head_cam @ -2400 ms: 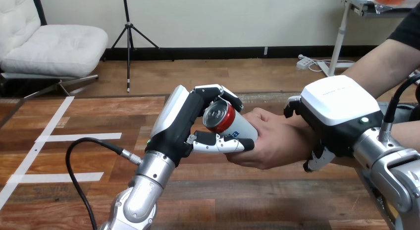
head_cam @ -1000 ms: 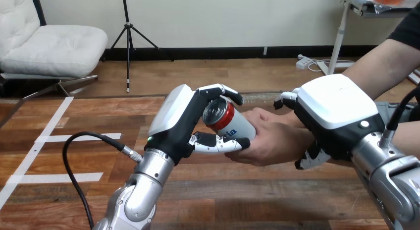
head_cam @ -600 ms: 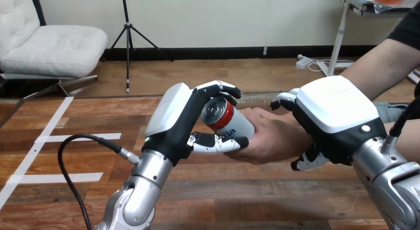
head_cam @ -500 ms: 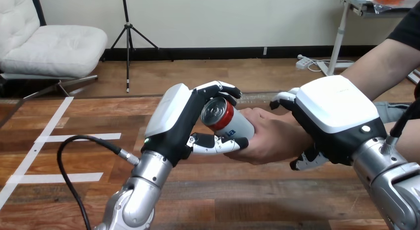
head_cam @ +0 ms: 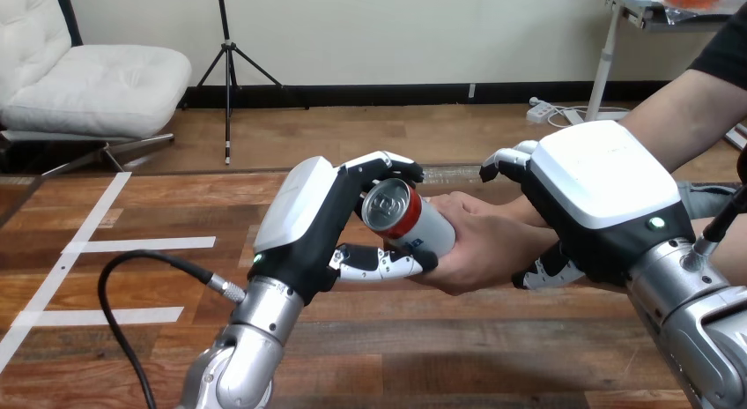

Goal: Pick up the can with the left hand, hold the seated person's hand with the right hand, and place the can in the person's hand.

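I see the wooden surface (head_cam: 476,360) spread across my view, its dark reddish-brown planks running left to right with the seams between them plain. White tape (head_cam: 98,206) is stuck on its left part. One long strip slants from the far edge down toward the near left corner. Two shorter ones branch off it to the right, a farther strip (head_cam: 141,244) and a nearer strip (head_cam: 101,316), lying roughly parallel and well apart.
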Robot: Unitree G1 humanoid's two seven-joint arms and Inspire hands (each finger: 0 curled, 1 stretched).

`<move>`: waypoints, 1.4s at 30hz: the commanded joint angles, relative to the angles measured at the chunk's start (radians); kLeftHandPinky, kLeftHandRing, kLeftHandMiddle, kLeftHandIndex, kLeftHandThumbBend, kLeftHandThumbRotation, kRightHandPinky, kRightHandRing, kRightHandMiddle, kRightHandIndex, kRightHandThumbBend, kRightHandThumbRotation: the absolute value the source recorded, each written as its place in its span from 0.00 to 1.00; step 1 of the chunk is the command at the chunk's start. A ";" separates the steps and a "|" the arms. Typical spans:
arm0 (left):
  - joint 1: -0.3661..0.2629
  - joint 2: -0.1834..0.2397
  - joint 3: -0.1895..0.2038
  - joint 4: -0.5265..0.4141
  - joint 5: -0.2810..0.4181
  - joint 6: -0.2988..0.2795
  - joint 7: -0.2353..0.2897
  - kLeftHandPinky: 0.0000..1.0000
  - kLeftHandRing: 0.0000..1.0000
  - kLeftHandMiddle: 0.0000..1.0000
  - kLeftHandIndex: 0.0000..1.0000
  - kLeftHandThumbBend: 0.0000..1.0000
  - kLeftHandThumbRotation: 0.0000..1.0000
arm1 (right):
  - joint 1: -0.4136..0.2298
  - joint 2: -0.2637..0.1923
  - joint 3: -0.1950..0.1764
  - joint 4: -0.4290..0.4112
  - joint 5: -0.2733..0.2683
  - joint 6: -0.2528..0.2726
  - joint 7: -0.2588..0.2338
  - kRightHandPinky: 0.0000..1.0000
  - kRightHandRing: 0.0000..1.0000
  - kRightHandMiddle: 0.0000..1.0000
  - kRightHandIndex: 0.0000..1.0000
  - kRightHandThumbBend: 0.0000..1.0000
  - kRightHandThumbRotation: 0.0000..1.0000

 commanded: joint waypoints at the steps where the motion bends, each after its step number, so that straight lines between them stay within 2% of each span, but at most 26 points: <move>1: -0.009 0.023 0.023 -0.040 0.007 0.009 0.033 0.52 0.62 0.68 0.68 0.74 0.00 | -0.011 0.013 -0.035 -0.050 0.005 -0.004 -0.023 0.65 0.73 0.75 0.73 0.95 0.00; 18: 0.008 0.028 0.017 -0.028 0.003 0.011 0.041 0.56 0.67 0.73 0.74 0.74 0.00 | 0.024 0.035 -0.041 -0.078 0.034 -0.023 -0.045 0.65 0.73 0.75 0.73 0.94 0.00; 27: 0.019 0.033 0.024 -0.025 -0.007 0.000 0.048 0.61 0.74 0.81 0.81 0.76 0.03 | 0.035 0.049 -0.042 -0.097 0.041 -0.026 -0.046 0.66 0.74 0.77 0.74 0.92 0.00; 32: 0.029 0.035 0.026 -0.029 -0.017 0.002 0.040 0.65 0.80 0.86 0.86 0.78 0.06 | 0.044 0.059 -0.040 -0.088 0.040 -0.044 -0.084 0.66 0.75 0.77 0.74 0.90 0.00; 42: 0.051 0.032 0.030 -0.035 -0.022 0.001 0.044 0.74 0.89 0.93 0.93 0.81 0.16 | 0.055 0.074 -0.040 -0.090 0.059 -0.059 -0.095 0.65 0.75 0.77 0.74 0.91 0.00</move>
